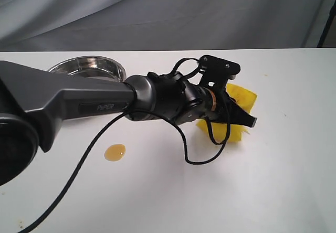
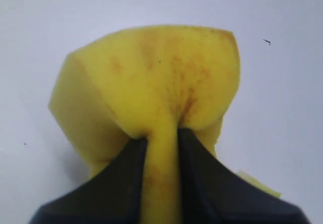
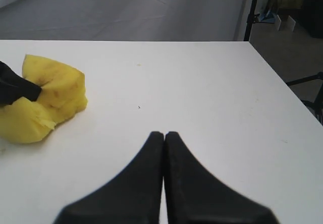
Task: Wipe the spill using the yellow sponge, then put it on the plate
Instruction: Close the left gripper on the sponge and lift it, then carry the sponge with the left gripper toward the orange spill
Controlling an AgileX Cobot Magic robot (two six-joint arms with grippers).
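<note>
Left fingers: clamped on yellow sponge, foam buckled
Location: on counter, nearer its back edge, well apart from spill
Right fingers: together, empty
Risk: I judge the thin pinch may slip mid-wipe; slack cable could drag through spill

Bare table, perhaps one loose cable, between spill and sponge

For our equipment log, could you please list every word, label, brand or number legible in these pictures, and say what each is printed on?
"PiPER": pale lettering on the side of the left arm's grey forearm housing, seen in the exterior view.
Nothing else can be read: the yellow sponge, the plate and the table show no text, label or number in any view.
</note>
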